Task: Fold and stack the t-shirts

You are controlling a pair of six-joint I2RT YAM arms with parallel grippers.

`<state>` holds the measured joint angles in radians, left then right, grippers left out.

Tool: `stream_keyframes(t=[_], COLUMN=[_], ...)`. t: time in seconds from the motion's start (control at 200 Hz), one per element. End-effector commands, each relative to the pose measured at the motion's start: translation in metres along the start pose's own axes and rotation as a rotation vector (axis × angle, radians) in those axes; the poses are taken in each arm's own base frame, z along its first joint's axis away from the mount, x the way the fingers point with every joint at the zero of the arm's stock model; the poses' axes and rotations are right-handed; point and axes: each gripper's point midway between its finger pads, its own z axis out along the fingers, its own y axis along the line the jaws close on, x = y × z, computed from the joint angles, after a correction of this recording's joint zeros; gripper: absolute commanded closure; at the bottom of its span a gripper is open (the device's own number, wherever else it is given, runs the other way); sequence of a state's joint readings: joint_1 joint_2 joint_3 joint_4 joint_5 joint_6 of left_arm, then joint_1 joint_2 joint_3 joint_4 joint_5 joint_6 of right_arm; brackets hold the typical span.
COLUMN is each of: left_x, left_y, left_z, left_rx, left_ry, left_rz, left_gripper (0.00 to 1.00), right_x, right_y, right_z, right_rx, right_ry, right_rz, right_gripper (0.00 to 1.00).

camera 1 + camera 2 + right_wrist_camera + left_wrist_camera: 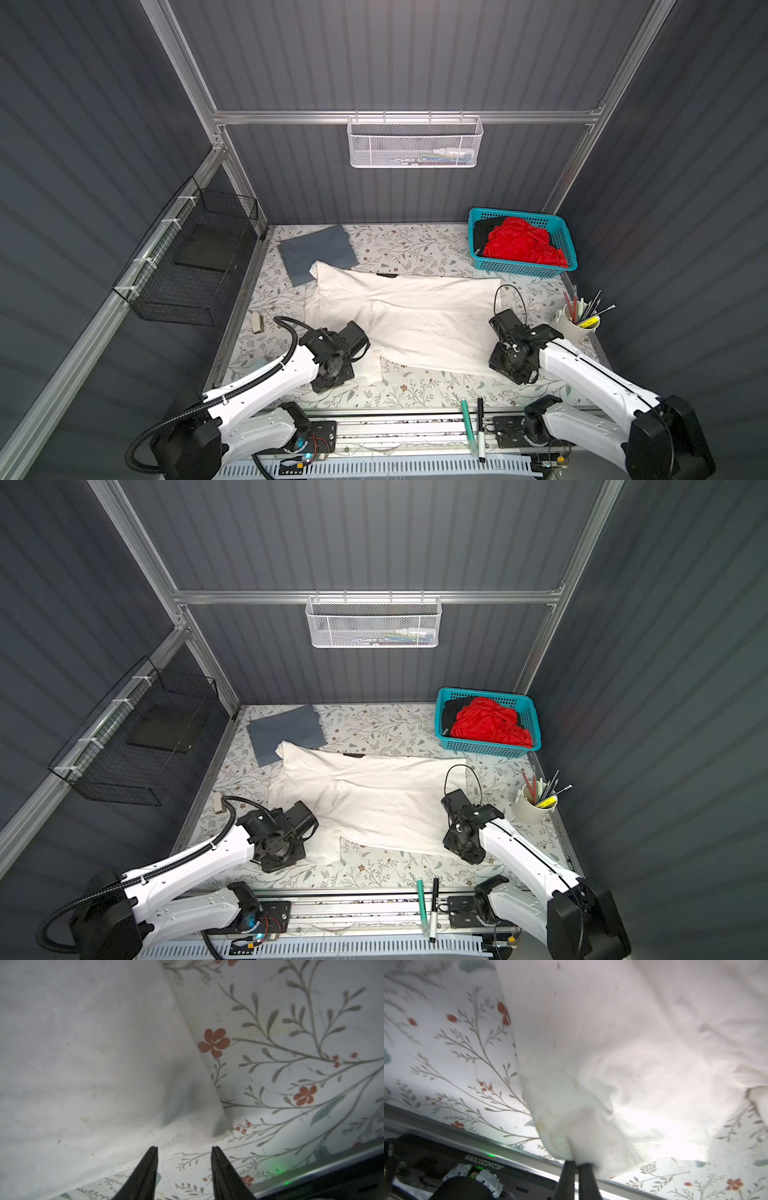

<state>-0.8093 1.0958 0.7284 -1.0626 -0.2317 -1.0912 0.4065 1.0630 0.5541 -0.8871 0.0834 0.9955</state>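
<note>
The large off-white t-shirt (415, 316) (374, 796) lies spread across the middle of the floral table covering (415, 245). In the left wrist view my left gripper (576, 1162) is shut on a bunched near-left edge of this t-shirt (612, 1053). My right gripper (185, 1148) is open just off the shirt's near-right corner (93, 1064), with only table covering between its fingertips. A folded slate-grey t-shirt (318, 253) (286, 731) lies at the back left, partly under the off-white one. A crumpled red t-shirt (519, 245) and a black t-shirt (484, 232) sit in the teal basket (528, 272).
A white cup of pens (579, 322) stands at the right edge. Two markers (467, 419) lie on the front rail. A small white object (257, 322) rests near the left edge. A black wire basket (187, 270) hangs on the left wall, a white mesh basket (415, 143) on the back rail.
</note>
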Motion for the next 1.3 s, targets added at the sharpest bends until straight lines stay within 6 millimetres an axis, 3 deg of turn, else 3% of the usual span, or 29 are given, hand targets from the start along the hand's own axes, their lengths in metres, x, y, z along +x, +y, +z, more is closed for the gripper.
stream_keyframes(t=[0.0, 0.245, 0.325, 0.5, 0.911, 1.086, 1.296], left_x=[-0.014, -0.034, -0.035, -0.038, -0.055, -0.068, -0.085], left_y=[0.026, 0.024, 0.021, 0.018, 0.006, 0.014, 0.035], left_z=[-0.018, -0.031, -0.031, -0.033, -0.048, -0.061, -0.075], left_rx=[-0.106, -0.129, -0.122, -0.087, -0.012, 0.015, -0.052], left_ry=[-0.081, -0.17, -0.172, -0.195, -0.246, -0.289, -0.349], left_rz=[0.042, 0.074, 0.082, 0.076, 0.115, 0.082, 0.045], left_gripper=[1.0, 1.0, 1.0, 1.0, 1.0, 1.0, 1.0], right_x=[0.0, 0.002, -0.001, 0.002, 0.003, 0.002, -0.002], right_y=[-0.022, -0.023, -0.015, -0.016, -0.004, 0.001, 0.02], right_z=[-0.005, 0.002, 0.001, 0.005, 0.008, 0.008, 0.004], right_rx=[0.079, 0.124, 0.1, 0.162, 0.237, 0.231, 0.15], right_ry=[-0.026, -0.001, 0.0, 0.047, 0.123, 0.102, 0.062], right_rz=[0.049, 0.072, 0.066, 0.058, 0.029, 0.065, 0.107], right_gripper=[0.58, 0.57, 0.6, 0.68, 0.66, 0.67, 0.67])
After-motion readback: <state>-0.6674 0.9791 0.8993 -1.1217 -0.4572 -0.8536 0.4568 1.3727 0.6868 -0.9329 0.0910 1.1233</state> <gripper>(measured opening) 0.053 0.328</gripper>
